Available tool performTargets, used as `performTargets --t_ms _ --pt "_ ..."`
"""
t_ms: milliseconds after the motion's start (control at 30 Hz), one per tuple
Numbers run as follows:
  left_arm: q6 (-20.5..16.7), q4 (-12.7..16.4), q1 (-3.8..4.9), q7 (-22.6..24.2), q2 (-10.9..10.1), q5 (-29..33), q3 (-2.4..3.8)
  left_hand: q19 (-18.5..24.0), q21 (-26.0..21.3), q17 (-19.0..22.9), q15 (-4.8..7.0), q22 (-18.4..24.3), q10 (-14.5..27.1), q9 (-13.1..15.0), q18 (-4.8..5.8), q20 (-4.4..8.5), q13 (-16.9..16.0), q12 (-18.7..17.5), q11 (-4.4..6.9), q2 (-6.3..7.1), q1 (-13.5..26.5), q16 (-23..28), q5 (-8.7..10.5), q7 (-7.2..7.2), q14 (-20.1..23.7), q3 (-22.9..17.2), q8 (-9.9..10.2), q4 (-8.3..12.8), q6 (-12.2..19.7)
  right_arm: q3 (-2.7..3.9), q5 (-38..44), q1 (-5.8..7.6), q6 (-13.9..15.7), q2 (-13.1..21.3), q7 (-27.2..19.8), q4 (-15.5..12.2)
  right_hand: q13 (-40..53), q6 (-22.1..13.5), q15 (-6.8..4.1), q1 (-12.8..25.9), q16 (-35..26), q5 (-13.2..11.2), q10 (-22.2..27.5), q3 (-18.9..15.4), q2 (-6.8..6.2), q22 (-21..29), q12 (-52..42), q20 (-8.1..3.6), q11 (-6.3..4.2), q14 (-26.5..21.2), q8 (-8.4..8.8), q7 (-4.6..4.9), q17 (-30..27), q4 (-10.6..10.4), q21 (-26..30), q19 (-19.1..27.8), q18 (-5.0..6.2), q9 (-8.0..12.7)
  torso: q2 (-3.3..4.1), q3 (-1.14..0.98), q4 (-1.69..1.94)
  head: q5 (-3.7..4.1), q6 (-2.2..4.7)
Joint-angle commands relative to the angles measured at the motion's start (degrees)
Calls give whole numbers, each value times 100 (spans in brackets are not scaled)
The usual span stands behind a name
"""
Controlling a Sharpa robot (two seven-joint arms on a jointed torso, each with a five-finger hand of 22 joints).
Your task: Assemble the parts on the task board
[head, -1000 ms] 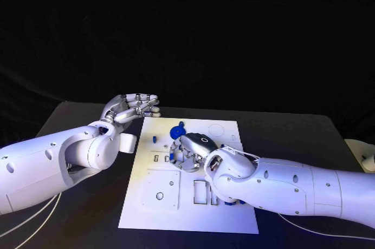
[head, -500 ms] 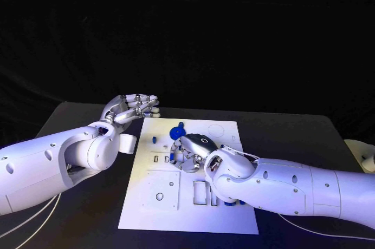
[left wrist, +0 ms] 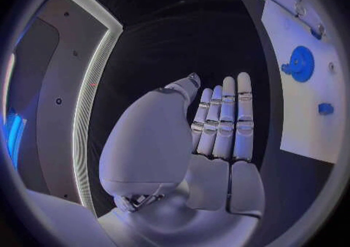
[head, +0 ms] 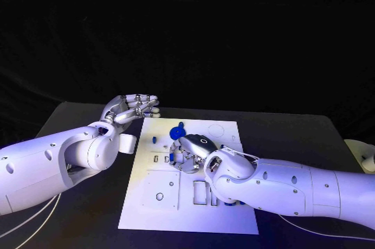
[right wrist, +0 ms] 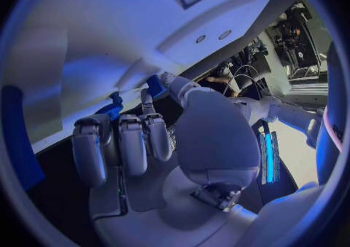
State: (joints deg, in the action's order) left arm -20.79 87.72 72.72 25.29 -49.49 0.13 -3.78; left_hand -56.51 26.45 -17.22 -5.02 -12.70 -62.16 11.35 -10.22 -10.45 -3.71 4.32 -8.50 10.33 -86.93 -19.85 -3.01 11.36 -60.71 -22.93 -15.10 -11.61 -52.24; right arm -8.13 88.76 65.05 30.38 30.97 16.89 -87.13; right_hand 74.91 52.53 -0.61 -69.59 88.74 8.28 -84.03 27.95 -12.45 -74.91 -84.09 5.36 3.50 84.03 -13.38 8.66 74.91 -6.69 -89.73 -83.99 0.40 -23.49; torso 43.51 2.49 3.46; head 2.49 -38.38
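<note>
The left hand (head: 133,109) hovers beside the task board's (head: 187,205) far-left corner, fingers (left wrist: 227,116) straight, pressed together, holding nothing. The right hand (head: 191,149) hovers over the board's middle, fingers (right wrist: 124,142) curled onto a small blue part (right wrist: 111,110); a blue gear (head: 177,132) lies just beyond it.

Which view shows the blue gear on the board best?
The left wrist view: the blue gear lies in the open on the board, teeth visible. In the head view it is small, beside the right hand. In the right wrist view I cannot identify it.

We see the flat white rectangular task board (head: 226,216) mid-desk (head: 297,135), the round blue toothed part (head: 177,132) on its far half.
</note>
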Motion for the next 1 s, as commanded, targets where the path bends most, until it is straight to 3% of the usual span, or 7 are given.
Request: performTargets --t_ms 33,267,333,467,633,833,1000 --pt "107 7 5 27 5 1 4 45 36 -6 -42 -9 -51 -8 -1 -7 -1 -16 -7 8 55 27 9 20 -5 -26 37 2 -21 -1 101 -6 20 -9 0 -8 904 -60 43 22 -24 -32 -62 -82 -87 -1480 38 47 44 490 38 3 1004 -23 7 -574 -29 16 0 0 0 2 -1" --pt "107 1 5 -7 5 -17 4 45 36 -6 -42 -9 -51 -8 -1 -7 -1 -16 -7 8 55 27 9 20 -5 -26 37 2 -21 -1 126 -6 284 57 -41 -75 810 -284 93 55 -45 29 43 -581 -103 -1426 139 102 103 475 168 67 945 -244 73 -525 -9 101 -2 0 9 10 18" --pt "117 -6 5 -80 6 -105 3 52 39 -13 -43 -9 -51 -10 -1 -10 0 -29 -9 16 76 36 10 23 -8 -26 45 0 -16 2 126 -6 479 155 -121 -168 766 -421 160 -302 -52 36 93 -1420 114 -1407 180 149 149 471 242 124 925 -585 100 -507 0 197 -3 -1 12 11 24" --pt "128 -18 4 -474 0 -606 3 49 32 -59 -44 5 -67 -20 -7 -34 -8 -43 -13 97 337 20 29 30 -82 100 78 -129 25 45 -46 11 734 483 -491 -449 698 -579 187 -734 -74 38 161 -1990 137 -1338 242 192 211 456 319 183 867 -983 193 -443 27 296 -25 -3 10 5 -5" --pt "733 -137 5 -1540 1 -1384 2 -282 203 -294 77 -47 -425 -11 -45 35 -98 120 87 116 932 -350 16 17 -618 439 85 -436 5 91 -1084 178 660 1038 -1300 -809 528 -477 183 -979 -135 41 335 -1940 308 -1084 417 193 199 411 251 164 703 -964 527 -207 127 298 -65 -8 -17 -97 -4" --pt "1726 -294 9 -2720 52 -2584 0 -1018 1184 -1517 397 -578 -1082 79 -12 395 -490 768 353 -20 839 -2227 -11 -179 -1437 432 -72 -431 -96 109 -2606 376 397 1636 -1830 -1105 423 -299 134 -1157 -154 310 444 -1823 340 -993 514 152 143 402 75 104 677 -925 658 -127 162 262 -162 -42 -69 -207 6" --pt "2214 -298 51 -3480 141 -3734 1 -949 2275 -4199 504 -1343 -912 309 -3 502 -1429 1986 465 -173 1264 -4920 5 -296 -1753 653 -508 -451 -87 114 -3106 520 327 2042 -1989 -1245 421 -192 100 -1081 -159 325 430 -1834 314 -1005 499 120 103 404 -66 58 676 -962 647 -143 157 224 -228 -69 -77 -251 -39"
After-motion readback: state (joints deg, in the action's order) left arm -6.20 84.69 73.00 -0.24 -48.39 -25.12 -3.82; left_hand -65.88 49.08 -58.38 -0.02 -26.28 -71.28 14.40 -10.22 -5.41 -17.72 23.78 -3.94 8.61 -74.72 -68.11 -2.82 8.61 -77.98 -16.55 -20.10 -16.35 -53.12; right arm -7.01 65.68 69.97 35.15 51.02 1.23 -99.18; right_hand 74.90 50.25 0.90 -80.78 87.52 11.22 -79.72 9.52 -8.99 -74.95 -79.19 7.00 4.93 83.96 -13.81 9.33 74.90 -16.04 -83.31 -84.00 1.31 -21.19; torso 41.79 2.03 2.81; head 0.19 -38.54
